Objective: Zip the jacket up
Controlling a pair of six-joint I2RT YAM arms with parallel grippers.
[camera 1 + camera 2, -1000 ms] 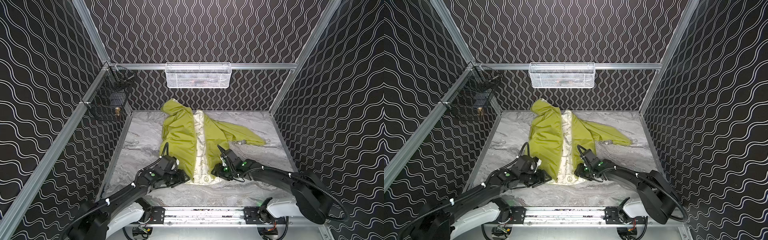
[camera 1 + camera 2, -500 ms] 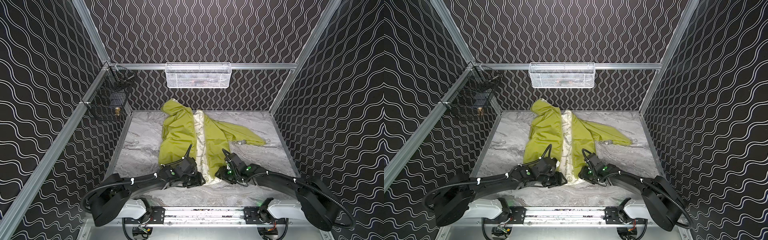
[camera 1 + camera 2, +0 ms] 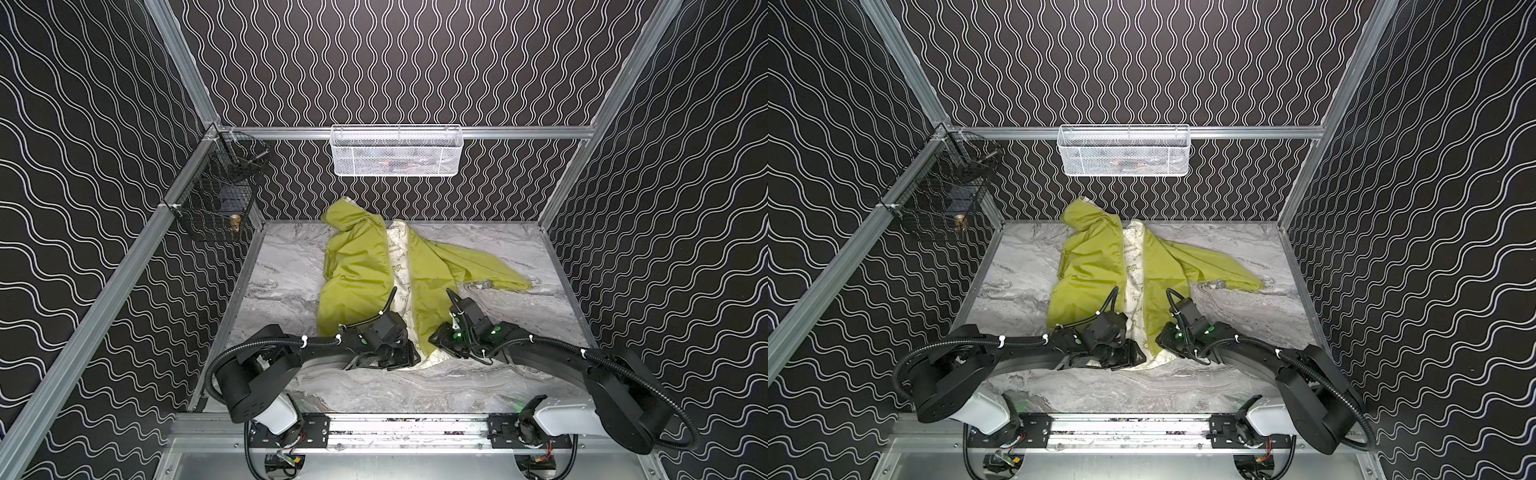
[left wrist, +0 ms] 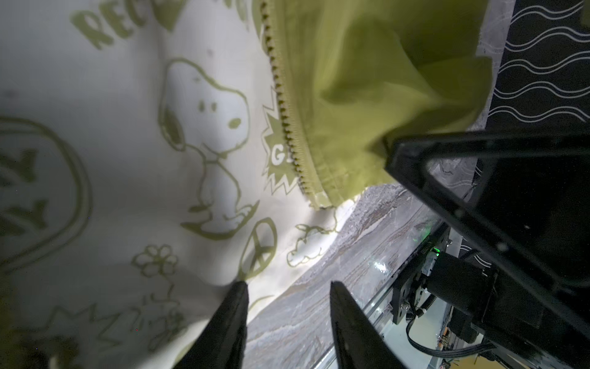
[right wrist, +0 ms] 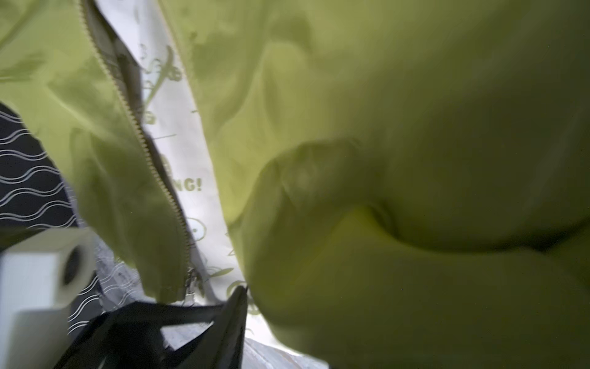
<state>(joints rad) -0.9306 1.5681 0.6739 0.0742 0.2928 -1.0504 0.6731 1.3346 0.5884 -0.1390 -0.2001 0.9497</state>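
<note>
In the middle of both top views, the jacket (image 3: 357, 274) lies unzipped on the table (image 3: 282, 266), with its hem toward the lower frame.
The left gripper (image 3: 409, 358) sits at the hem's lower left with jaws apart. 1 fingertip (image 4: 239, 287) touches the cream lining (image 4: 127, 159) and the other is over bare table. The right gripper (image 3: 437, 340) meets the hem's lower right, but blurred green cloth hides whether it grips. The 2 zipper halves (image 4: 287, 127) lie apart.

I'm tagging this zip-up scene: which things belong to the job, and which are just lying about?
Job: lime-green hooded jacket with cream cartoon-printed lining; its pale open zipper teeth.
Lying about: white mesh basket on back rail; black wire basket on left wall.
</note>
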